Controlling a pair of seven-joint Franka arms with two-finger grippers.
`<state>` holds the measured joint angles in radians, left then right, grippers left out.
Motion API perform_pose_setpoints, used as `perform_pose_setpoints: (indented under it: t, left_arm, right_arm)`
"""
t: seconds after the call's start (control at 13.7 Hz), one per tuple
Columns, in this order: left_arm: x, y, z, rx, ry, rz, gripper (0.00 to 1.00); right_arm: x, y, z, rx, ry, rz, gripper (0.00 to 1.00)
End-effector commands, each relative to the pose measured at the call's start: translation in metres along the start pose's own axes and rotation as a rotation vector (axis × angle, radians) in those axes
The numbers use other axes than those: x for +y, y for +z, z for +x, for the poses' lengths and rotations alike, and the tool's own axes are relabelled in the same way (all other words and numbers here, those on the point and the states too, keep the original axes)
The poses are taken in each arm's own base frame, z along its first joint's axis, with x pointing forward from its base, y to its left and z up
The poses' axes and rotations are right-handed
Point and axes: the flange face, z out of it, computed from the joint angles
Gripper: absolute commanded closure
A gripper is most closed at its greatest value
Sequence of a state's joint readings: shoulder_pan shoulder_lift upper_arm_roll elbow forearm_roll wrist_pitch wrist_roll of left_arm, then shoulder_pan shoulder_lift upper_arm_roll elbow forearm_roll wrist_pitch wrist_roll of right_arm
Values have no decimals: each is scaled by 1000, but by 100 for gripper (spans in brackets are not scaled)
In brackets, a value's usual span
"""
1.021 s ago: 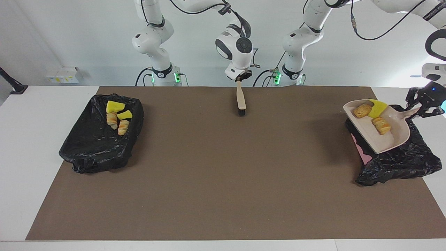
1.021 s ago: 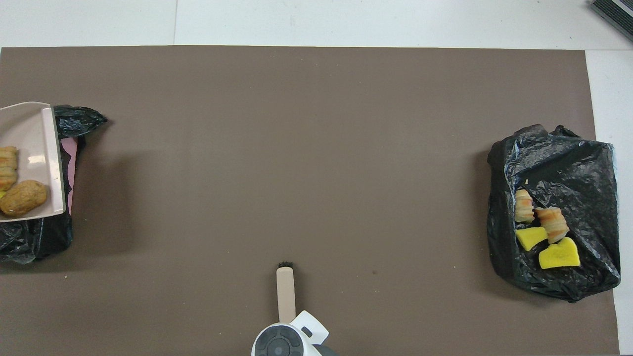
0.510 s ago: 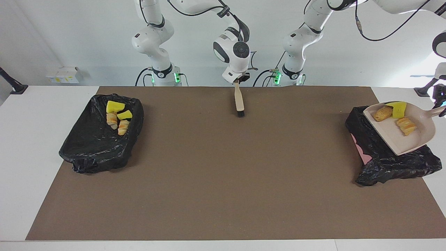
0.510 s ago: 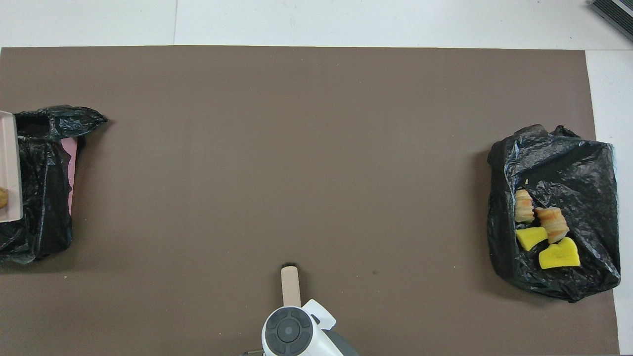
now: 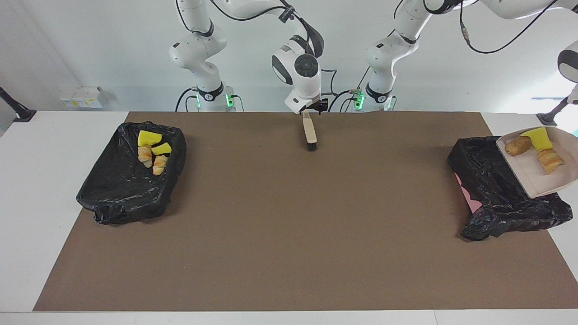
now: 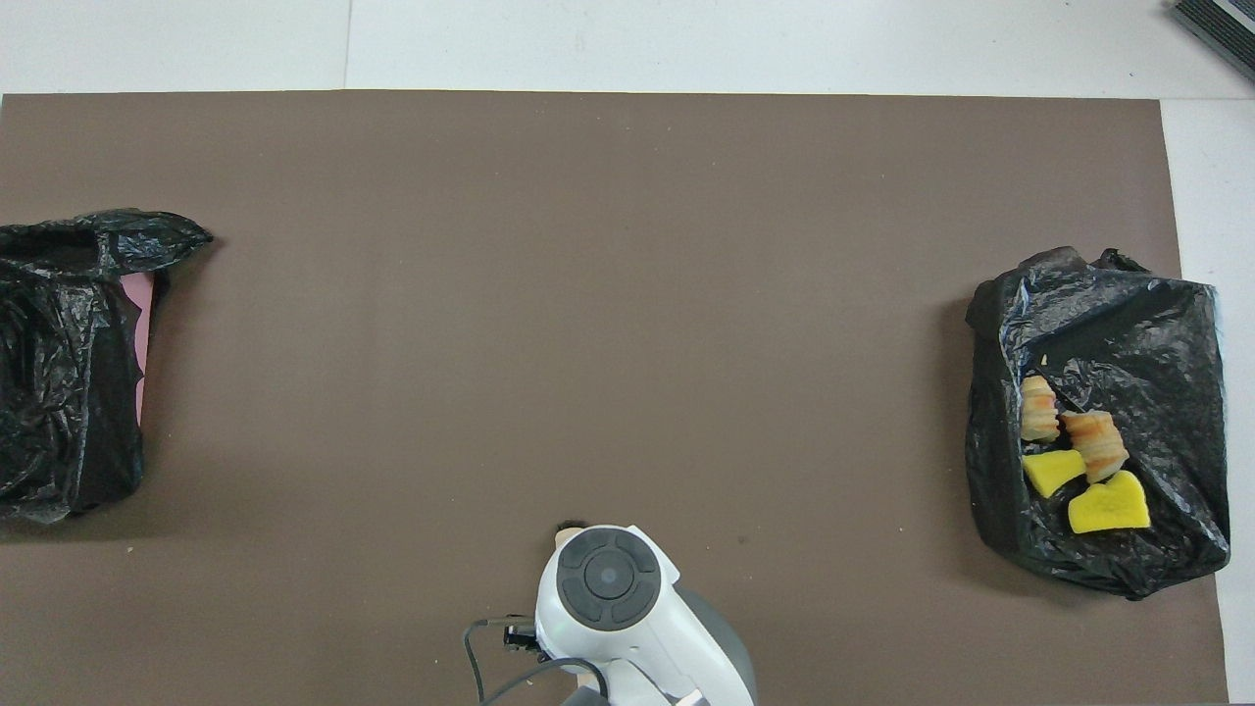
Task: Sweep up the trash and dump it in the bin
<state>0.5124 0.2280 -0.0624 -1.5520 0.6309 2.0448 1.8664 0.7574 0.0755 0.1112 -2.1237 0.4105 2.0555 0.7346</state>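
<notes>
Left hand out of frame, closed on dustpan [image 5: 533,178] carrying trash [image 5: 539,139] over bin [image 5: 487,180] | right hand [image 5: 310,109] at brush [image 5: 310,133] handle, I can't tell its grip

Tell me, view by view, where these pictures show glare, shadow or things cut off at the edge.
Facing view: the black bag in the bin at the right arm's end shows small glints of glare and throws a soft shadow on the brown mat; the dustpan is cut by the edge. Overhead view: the other bag is cut off, and the right arm's wrist hides most of the brush.
</notes>
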Motion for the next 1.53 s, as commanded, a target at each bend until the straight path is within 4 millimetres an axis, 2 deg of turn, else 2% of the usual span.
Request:
perform_pose_setpoints:
  t: [0.0,0.15,0.36,0.51,0.73,0.88,0.95,1.09,1.24,1.39,1.46]
  left_arm:
    - [-7,-9,12,-126,6,4,100]
    - [-4,-17,30,-185,1,-1,100]
    - [-5,-30,44,-281,10,0,100]
    - [-7,-36,43,-376,47,-11,100]
    - [-6,-70,41,-440,56,24,100]
    - [-11,-88,56,-495,63,16,100]
    - [-12,-90,72,-502,18,20,100]
    - [1,-86,88,-506,9,56,100]
    - [8,-91,102,-508,-6,65,100]
    - [10,-95,96,-579,14,47,100]
    - [10,-99,91,-606,18,49,100]
  right_arm:
    - [35,-65,7,21,12,20,0]
    - [74,-120,15,53,37,-9,0]
    - [133,-210,42,17,37,-6,0]
    - [180,-256,58,39,54,34,0]
    - [216,-311,65,129,64,-30,0]
    - [228,-337,68,178,55,-130,0]
    - [239,-350,73,211,69,-164,0]
    - [277,-372,90,246,128,-162,0]
    - [304,-388,106,252,154,-163,0]
    - [313,-397,108,275,124,-264,0]
    - [309,-396,108,281,103,-270,0]
